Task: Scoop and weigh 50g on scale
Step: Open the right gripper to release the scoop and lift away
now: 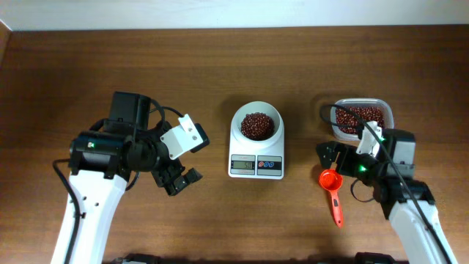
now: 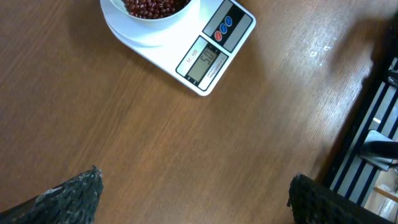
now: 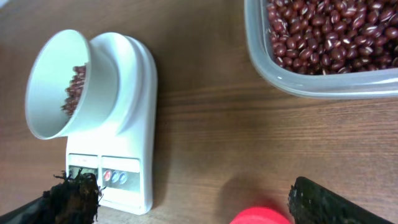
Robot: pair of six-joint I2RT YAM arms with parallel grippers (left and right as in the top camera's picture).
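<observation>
Left claw [image 2: 194, 194] is released, fingers wide apart, nothing between them, hanging over bare surface [image 1: 220, 73]. The scale [image 1: 256, 155] sits off to this claw's right and a bit ahead, well apart from it. In the left wrist view the scale shows at the top, display [image 2: 202, 60] lit; its digits are too blurry to read for sure. Blue and red buttons sit beside the display.

Right claw [image 3: 199, 202] is also released and empty, fingers spread. The scale is to this claw's left, apart from it. The white bowl [image 3: 46, 93] on top of the scale holds a heap of beans [image 1: 256, 125], dark red-brown. A clear tub [image 1: 389, 117] with more of the same beans is ahead of the right claw and slightly to its right, close by. An orange-red scoop [image 1: 331, 181] lies flat on the surface just under and behind the right claw, cup end nearest the claw, handle pointing away toward the robot. Neither finger touches it.
</observation>
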